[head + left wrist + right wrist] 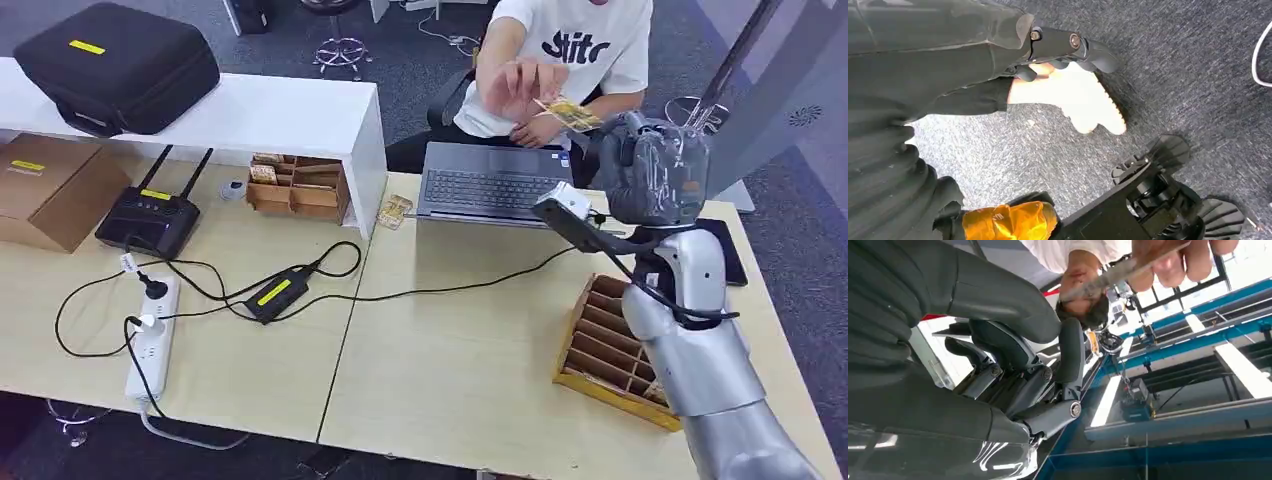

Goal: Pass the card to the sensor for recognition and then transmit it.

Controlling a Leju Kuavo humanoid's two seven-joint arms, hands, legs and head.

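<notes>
On the far left of the pale wooden counter (pixel 470 360) sit a brown cardboard box (pixel 50 188) and a black router with two antennas (pixel 152 215), with a black zipped case (pixel 118 65) on the white raised shelf (pixel 270 115) above them. A white power strip (pixel 155 335) and a black power adapter with a yellow label (pixel 275 294) lie further along, joined by black cables. A small wooden tray of cards (pixel 298 186) stands under the shelf's edge, and a grey open laptop (pixel 492 183) lies beyond.

The thin yellow card (pixel 568 112) is up in the air above the laptop, pinched in the hand of a seated person in a white T-shirt (pixel 520 88). It is just beside, and apart from, the right hand (pixel 655 172), which is raised in its clear cover with its dark fingers (pixel 1013 367) curled and empty. In the right wrist view the card (pixel 1120 271) shows edge-on and blurred, near the fingertips without touching.

A slotted wooden card rack (pixel 612 350) is partly hidden behind the silver right arm. The left hand (pixel 1048 55) hangs over grey carpet, fingers open and extended, holding nothing.
</notes>
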